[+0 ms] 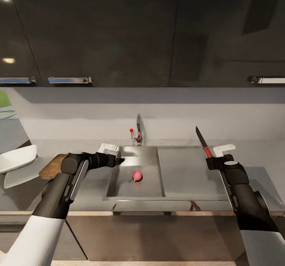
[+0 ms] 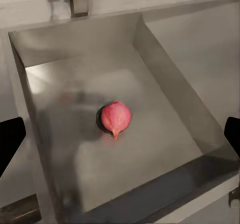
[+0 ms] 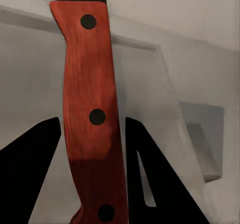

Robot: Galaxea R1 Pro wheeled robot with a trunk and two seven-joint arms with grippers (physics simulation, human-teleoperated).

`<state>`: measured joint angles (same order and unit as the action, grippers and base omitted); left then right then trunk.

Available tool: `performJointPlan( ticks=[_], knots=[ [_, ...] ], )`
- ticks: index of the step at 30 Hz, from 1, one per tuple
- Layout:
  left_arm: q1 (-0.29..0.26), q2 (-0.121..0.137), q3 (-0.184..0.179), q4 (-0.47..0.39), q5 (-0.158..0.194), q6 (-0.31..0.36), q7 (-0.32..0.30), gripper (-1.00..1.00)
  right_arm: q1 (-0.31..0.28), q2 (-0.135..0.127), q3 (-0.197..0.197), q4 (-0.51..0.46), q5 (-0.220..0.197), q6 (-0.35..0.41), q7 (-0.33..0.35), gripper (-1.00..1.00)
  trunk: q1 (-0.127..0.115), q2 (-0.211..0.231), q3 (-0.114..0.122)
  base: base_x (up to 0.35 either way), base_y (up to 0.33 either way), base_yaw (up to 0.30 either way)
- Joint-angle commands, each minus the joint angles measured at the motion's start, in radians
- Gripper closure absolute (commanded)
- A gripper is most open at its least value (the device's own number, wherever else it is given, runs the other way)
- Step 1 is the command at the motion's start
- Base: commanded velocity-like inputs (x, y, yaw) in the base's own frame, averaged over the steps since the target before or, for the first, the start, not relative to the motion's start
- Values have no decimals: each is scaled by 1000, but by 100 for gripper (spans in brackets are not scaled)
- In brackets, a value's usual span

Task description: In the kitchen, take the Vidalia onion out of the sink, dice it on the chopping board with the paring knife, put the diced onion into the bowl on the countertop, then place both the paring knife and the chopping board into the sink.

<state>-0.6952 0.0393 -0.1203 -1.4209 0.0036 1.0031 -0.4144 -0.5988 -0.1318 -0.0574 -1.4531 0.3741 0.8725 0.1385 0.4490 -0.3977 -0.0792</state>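
The pinkish-red Vidalia onion (image 1: pixel 137 175) (image 2: pixel 116 118) lies on the floor of the steel sink (image 1: pixel 152 192) (image 2: pixel 165 79). My left gripper (image 1: pixel 116 161) (image 2: pixel 121 134) hovers open above the sink's left rim, its dark fingertips (image 2: pixel 10 140) spread wide to either side of the onion and well above it. Over the countertop (image 1: pixel 190 175) to the right of the sink, my right gripper (image 1: pixel 209 157) (image 3: pixel 92 149) is shut on the paring knife's red handle (image 1: pixel 208 152) (image 3: pixel 90 119), blade (image 1: pixel 201 137) pointing up. The chopping board (image 1: pixel 50 167) lies behind my left arm, partly hidden. The white bowl (image 1: pixel 18 158) sits at the far left.
A chrome faucet (image 1: pixel 138 133) with a red knob (image 1: pixel 131 130) rises behind the sink. Dark glossy wall cabinets (image 1: pixel 118 32) hang overhead. Grey cabinet fronts (image 1: pixel 150 234) run below the counter edge.
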Motion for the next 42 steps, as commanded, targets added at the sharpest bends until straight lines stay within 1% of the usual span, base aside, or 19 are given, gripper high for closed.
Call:
performJointPlan(
  ticks=[1, 2, 5, 7, 10, 16, 18, 25, 27, 32, 34, 35, 36, 39, 42],
  knots=[
    [-1, 1, -1, 5, 0, 5, -1, -100, -1, 0, -1, -1, 9, 4, 12, 100, 1, -2, -2, 198, -160, 0],
    [-2, 0, -5, 18, -1, 4, -1, -100, -1, 0, -1, -1, 9, 4, 12, 100, 1, -2, -2, 207, -172, 0],
    [-1, 2, -47, 34, -2, -2, -1, -100, -1, 0, -1, -1, 9, 3, 12, 100, 1, -2, -2, 221, -196, 0],
    [-1, 3, -66, 37, -3, -4, -1, -100, -1, 0, -1, -1, 9, 3, 11, 100, 1, -2, -2, 228, -207, 0],
    [-1, 5, -79, 39, -3, -5, -1, -100, -1, 0, -1, -1, 9, 3, 12, 100, 1, -2, -2, 232, -211, 0],
    [-1, 15, -85, 52, -3, -6, -1, -100, -1, 0, -1, -1, 9, 3, 11, 100, 1, -2, -2, 133, -113, 0],
    [-1, 27, -85, 65, -4, -7, -2, -100, -1, 0, -3, -1, 9, 2, 10, 100, 1, -2, -2, 23, -18, 0],
    [-1, 33, -86, 74, -4, -7, -2, -100, -14, 0, -6, -4, 8, 2, 9, 100, 1, -2, -2, 5, -4, 0],
    [-1, 36, -87, 111, -4, -7, -2, -100, -34, 0, -17, -4, 8, 3, 8, 100, 1, -2, -2, 0, 0, 0],
    [-2, 37, -84, 191, -5, -15, 2, -100, -40, 0, -42, -4, 8, 4, 10, 100, 1, -2, -2, 0, 0, 0],
    [-1, 32, -84, 232, -5, -18, 19, -100, -40, 0, -45, -4, 8, 4, 10, 100, 1, -2, -2, 0, 0, 0],
    [-2, 23, -84, 259, -6, -19, 51, -100, -41, 0, -46, -4, 8, 5, 10, 100, 1, -2, -2, 0, 0, 0],
    [-2, 1, -84, 294, -6, -21, 136, -100, -41, 0, -46, -4, 8, 6, 10, 100, 1, -2, -2, 0, 0, 0],
    [-2, -13, -84, 306, -6, -30, 192, -100, -41, 0, -47, -4, 8, 6, 10, 100, 1, -2, -2, 0, 0, 0],
    [-2, -23, -84, 311, -6, -53, 215, -100, -41, 0, -47, -4, 7, 6, 10, 100, 1, -2, -2, 0, 0, 0]
  ],
)
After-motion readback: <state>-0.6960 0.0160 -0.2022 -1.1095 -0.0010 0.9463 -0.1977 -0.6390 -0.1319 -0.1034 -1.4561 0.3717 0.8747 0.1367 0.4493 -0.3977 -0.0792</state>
